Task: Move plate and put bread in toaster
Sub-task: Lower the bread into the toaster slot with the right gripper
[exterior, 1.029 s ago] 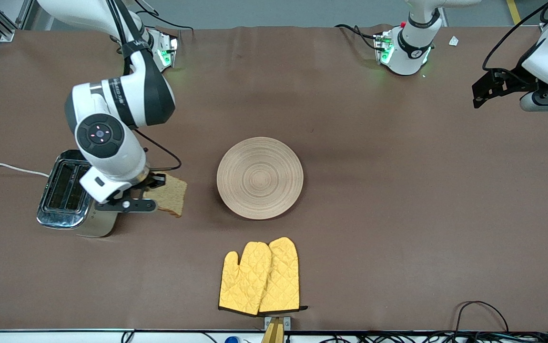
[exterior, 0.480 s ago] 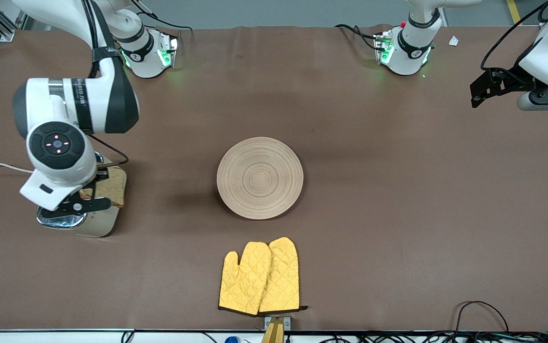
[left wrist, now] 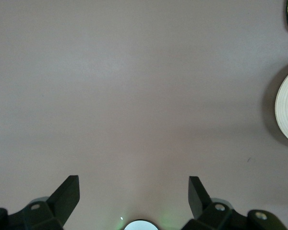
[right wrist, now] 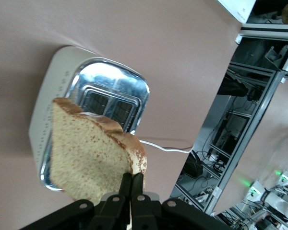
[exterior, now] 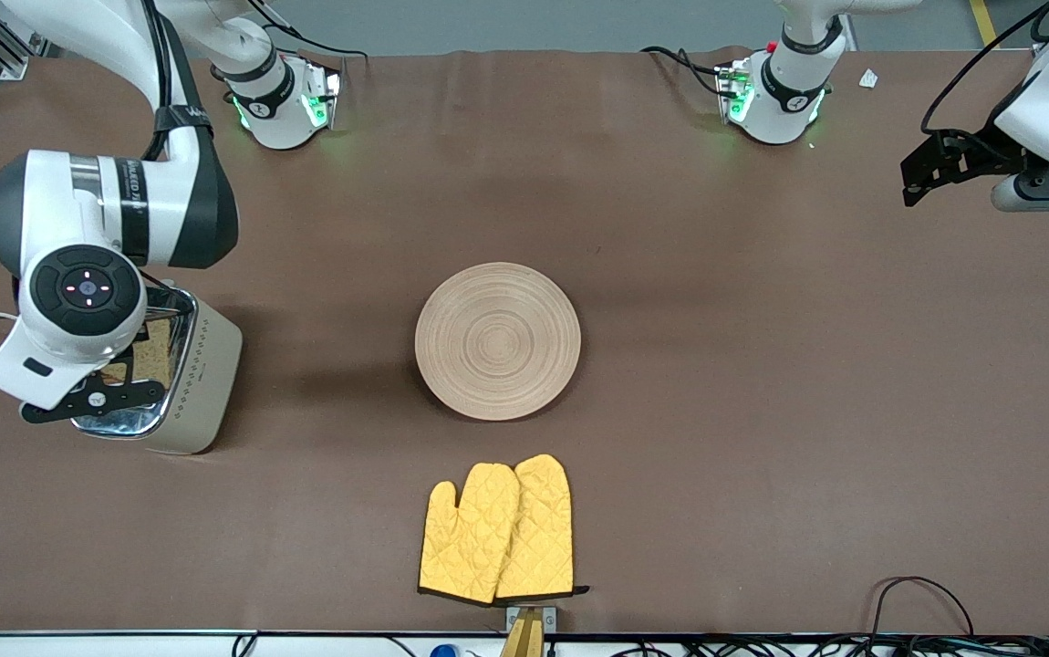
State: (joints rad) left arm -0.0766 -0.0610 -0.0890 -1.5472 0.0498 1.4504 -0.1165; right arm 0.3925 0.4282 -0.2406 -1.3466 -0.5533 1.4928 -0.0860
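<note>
Brown table [exterior: 762, 411], bread [right wrist: 86, 158] over toaster [exterior: 205, 365]

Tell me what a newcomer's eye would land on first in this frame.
Probably the right gripper, shut on the bread and holding it over the chrome top of the toaster at the right arm's end of the table. Next, the plate lying bare mid-table, with yellow oven mitts nearer the front camera. The left gripper waits open above bare table at the left arm's end.
</note>
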